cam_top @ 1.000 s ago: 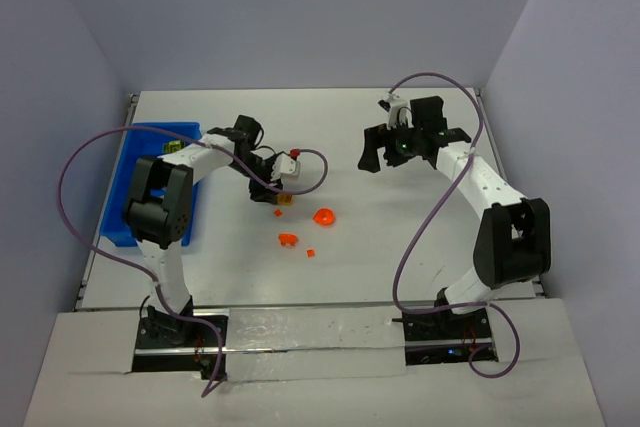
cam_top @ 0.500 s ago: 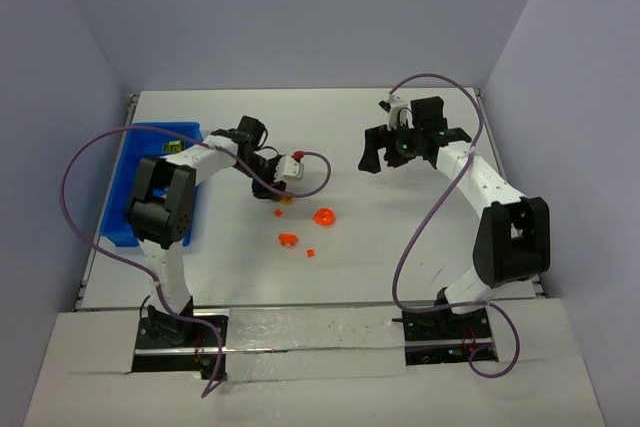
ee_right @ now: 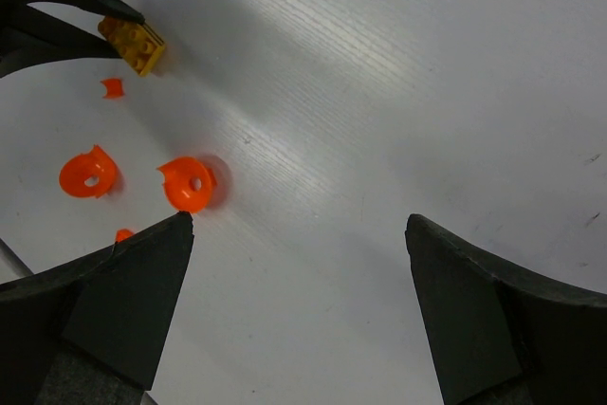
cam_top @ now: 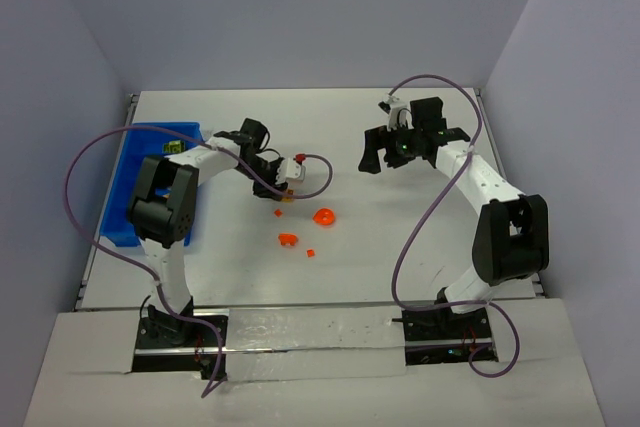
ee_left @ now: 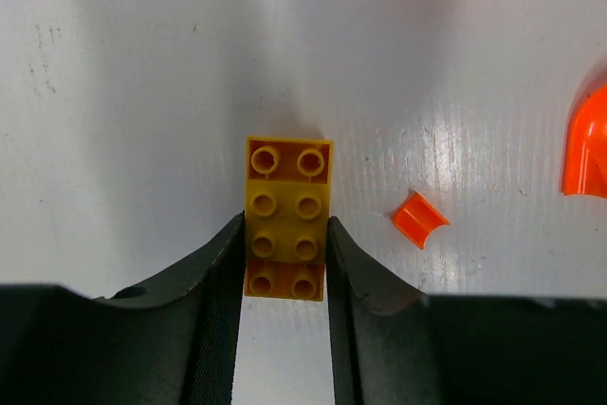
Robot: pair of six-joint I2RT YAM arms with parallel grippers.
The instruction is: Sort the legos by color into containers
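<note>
My left gripper (ee_left: 283, 239) is shut on a yellow-and-orange two-tone brick (ee_left: 287, 220), its fingers pressed against the brick's two long sides at about table height. In the top view this gripper (cam_top: 273, 185) and the brick (cam_top: 284, 197) are left of the table's middle. Loose orange legos lie nearby: a tiny curved bit (ee_left: 419, 218), a dome piece (cam_top: 323, 216), another dome piece (cam_top: 286, 240) and a small bit (cam_top: 311, 251). The blue tray (cam_top: 118, 209) is at the far left. My right gripper (cam_top: 408, 147) is open and empty above bare table (ee_right: 299, 234).
The left arm's purple cable (cam_top: 318, 169) loops just right of the held brick. The right wrist view shows the brick (ee_right: 137, 43) and the orange pieces (ee_right: 190, 183) to its upper left. A greenish piece (cam_top: 171, 148) lies in the tray's far end.
</note>
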